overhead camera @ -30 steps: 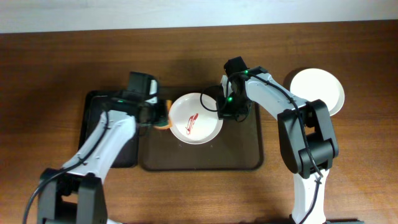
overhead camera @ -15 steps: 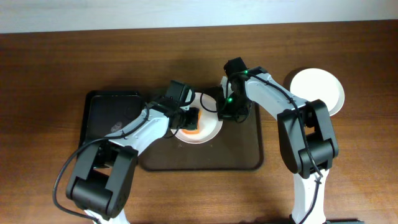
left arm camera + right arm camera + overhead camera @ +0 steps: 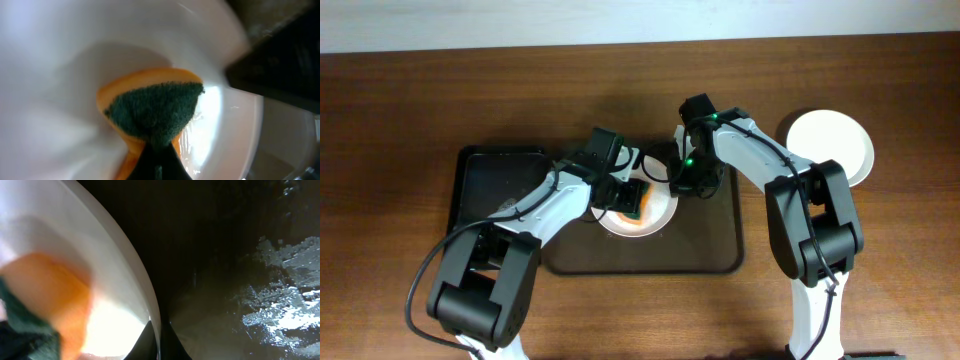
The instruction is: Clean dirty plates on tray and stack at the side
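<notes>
Left gripper, clamped on the sponge, scrubs the plate on the tray. Right gripper pinches its right rim. Firm, overlapping strokes should clean the centre without shifting the plate.

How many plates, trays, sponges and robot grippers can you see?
Plates: 2 showing, the centre plate and the side plate (more may lie under it)
Trays: 2, the brown tray and the black tray
Sponges: 1, the sponge
Grippers: 2, the left gripper and the right gripper
Total: 7
</notes>
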